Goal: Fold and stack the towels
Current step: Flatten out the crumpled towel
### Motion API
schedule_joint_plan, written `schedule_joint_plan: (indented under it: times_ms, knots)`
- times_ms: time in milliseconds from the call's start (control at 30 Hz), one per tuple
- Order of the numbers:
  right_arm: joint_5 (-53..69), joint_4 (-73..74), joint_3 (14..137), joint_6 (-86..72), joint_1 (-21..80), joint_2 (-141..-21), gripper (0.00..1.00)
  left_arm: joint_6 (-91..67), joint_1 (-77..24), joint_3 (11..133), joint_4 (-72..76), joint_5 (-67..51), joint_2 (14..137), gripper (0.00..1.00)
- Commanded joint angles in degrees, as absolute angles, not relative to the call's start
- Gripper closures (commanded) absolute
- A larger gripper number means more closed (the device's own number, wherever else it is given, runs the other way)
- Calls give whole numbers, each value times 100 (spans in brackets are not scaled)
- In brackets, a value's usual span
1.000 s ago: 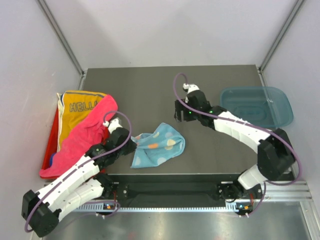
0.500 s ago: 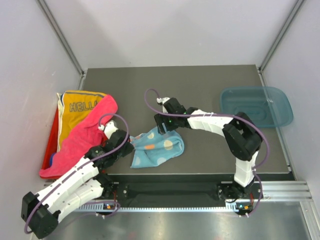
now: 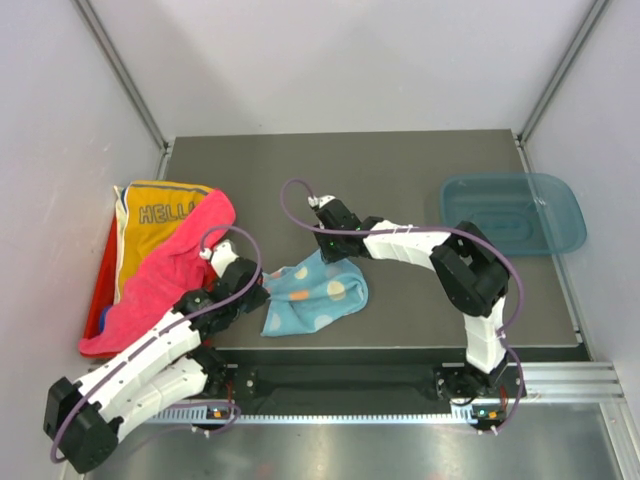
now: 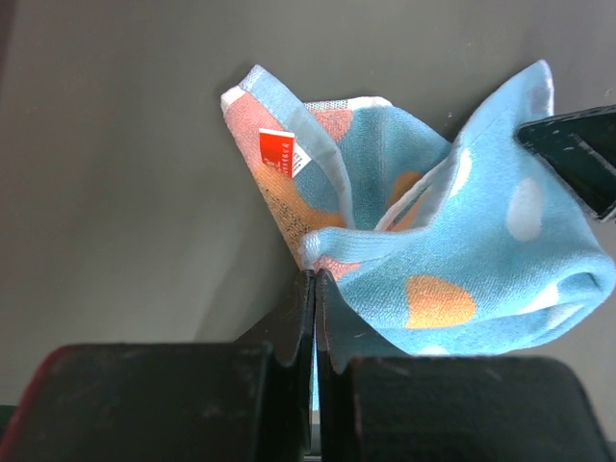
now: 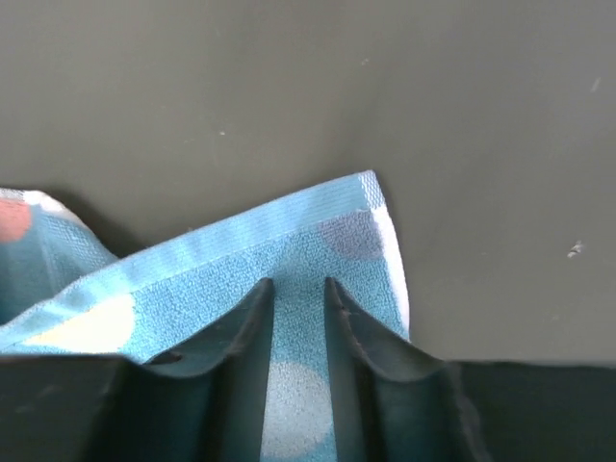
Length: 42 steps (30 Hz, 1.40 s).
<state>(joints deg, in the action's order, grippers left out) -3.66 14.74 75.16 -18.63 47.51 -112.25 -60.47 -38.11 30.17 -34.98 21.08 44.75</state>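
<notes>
Left gripper (image 4: 314, 281): jaws closed flat on a bunched edge of the dotted towel (image 4: 452, 260), on the side nearest the red tray (image 3: 106, 262). Right gripper (image 5: 298, 303): jaws a narrow gap apart, set down over the towel corner farthest from the tray, with cloth showing between them and no pinch made.

The towel lies crumpled on the table (image 3: 420, 170) near the tray and is not yet folded. The pink towel (image 3: 165, 275) and yellow towel (image 3: 160, 215) are heaped on the tray.

Hazards, as judged:
- The right jaws sit close to the hem, so a shallow bite may slip out on lifting
- The left jaws may hold several layers, so spreading could leave the towel twisted
- The left forearm runs beside the pink towel and may drag it off the tray
</notes>
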Motion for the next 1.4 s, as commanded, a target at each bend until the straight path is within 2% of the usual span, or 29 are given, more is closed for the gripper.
schedule_joint_plan:
  times_ms: [0,33,167,367,400,500,567,700,1367]
  knots:
    - [-659,1248,7655,-1890,4799,-10995,77,-5749,-3823,3278,-3077,2180,4649,100]
    - [-668,1274,7690,-1881,4781,-10969,86,-5713,-3823,3339,-3076,2232,4763,100]
    - [-852,1283,7673,-1881,4676,-10776,99,-5537,-3815,3655,-2997,2311,5071,100]
    - [-1133,1222,7603,-1890,4430,-10486,100,-5309,-3762,4050,-2813,2513,5615,100]
    - [-1151,1222,7620,-1890,4360,-10468,99,-5239,-3727,4139,-2804,2514,5816,100]
    - [-1020,1379,7804,-1767,4316,-10590,85,-5142,-3604,4517,-2760,2435,6125,100]
    - [-950,1529,8006,-1644,4315,-10775,72,-5124,-3595,4692,-2795,2443,6345,100]
    - [-923,1801,8288,-1486,4315,-11126,61,-5150,-3586,4615,-2664,2365,6399,100]
    - [-791,2039,8482,-1767,4500,-11786,61,-5247,-3516,4140,-2444,2215,6135,100]
